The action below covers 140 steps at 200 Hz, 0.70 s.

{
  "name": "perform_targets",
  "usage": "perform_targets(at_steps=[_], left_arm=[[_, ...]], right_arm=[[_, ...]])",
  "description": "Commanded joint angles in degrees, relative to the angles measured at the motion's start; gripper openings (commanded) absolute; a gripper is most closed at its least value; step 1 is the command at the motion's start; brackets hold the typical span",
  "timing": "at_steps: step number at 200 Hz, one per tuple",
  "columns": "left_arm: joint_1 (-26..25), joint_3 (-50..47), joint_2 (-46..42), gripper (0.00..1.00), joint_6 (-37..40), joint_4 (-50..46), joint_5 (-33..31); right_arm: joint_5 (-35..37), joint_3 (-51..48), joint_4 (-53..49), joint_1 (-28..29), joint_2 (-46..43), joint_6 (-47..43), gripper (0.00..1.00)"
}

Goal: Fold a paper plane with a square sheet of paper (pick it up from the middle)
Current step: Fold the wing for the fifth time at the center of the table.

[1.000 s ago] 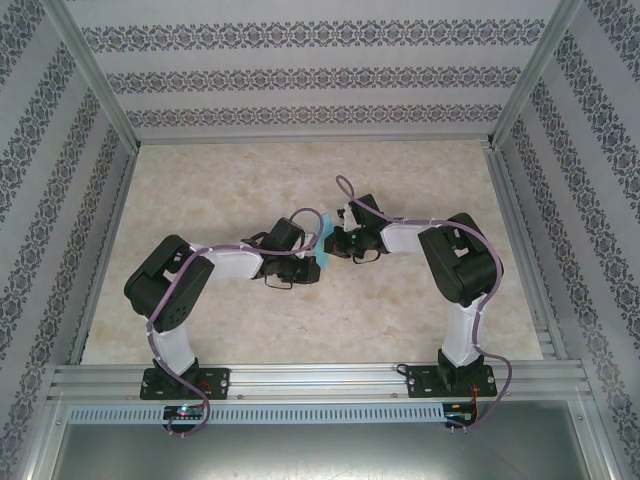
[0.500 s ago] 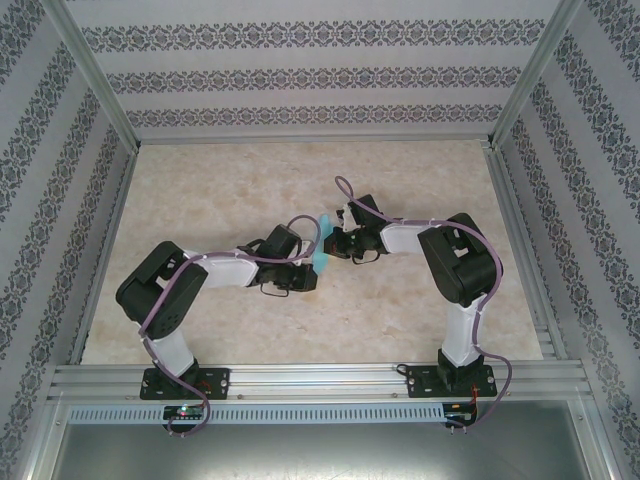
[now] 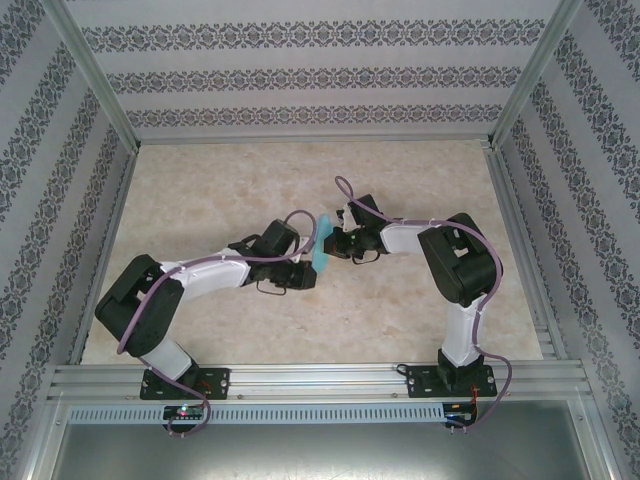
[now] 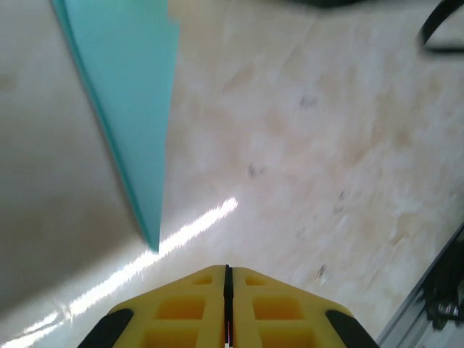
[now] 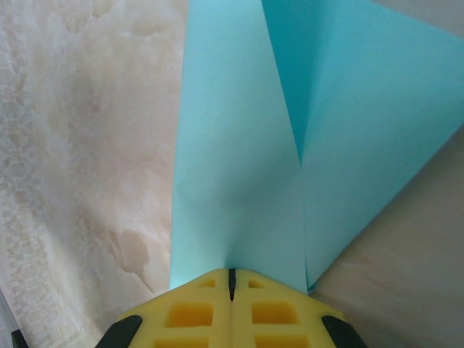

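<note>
Our black-and-white left arm (image 3: 190, 278) swung outward; the pointed turquoise-blue folded paper (image 4: 127, 87) now lies just ahead of our slightly open left gripper (image 4: 227, 272).

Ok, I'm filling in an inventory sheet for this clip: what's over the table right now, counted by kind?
Folded turquoise paper: 1
Grippers: 2 (left gripper, right gripper)
Total: 3

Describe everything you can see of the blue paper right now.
The folded paper is thin, matte turquoise, with overlapping flaps meeting along sharp creases and tapering to a narrow point. One edge is pinched in the shut right gripper; the slightly open left gripper sits just short of its tip, not touching.
</note>
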Motion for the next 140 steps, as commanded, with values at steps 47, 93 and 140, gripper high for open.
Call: perform_targets(at_steps=[47, 93, 140], left_arm=[[2.82, 6.50, 8.94, 0.12, -0.18, 4.17, -2.92], [3.09, 6.84, 13.38, 0.11, 0.44, 5.35, -4.31], [3.17, 6.10, 15.52, 0.10, 2.76, 3.87, -7.08]], right_arm=[[3.45, -2.66, -6.13, 0.20, 1.60, -0.92, 0.01], [1.38, -3.41, -4.26, 0.04, 0.83, 0.50, 0.01], [-0.52, -3.79, -2.44, -0.20, -0.59, 2.07, 0.01]])
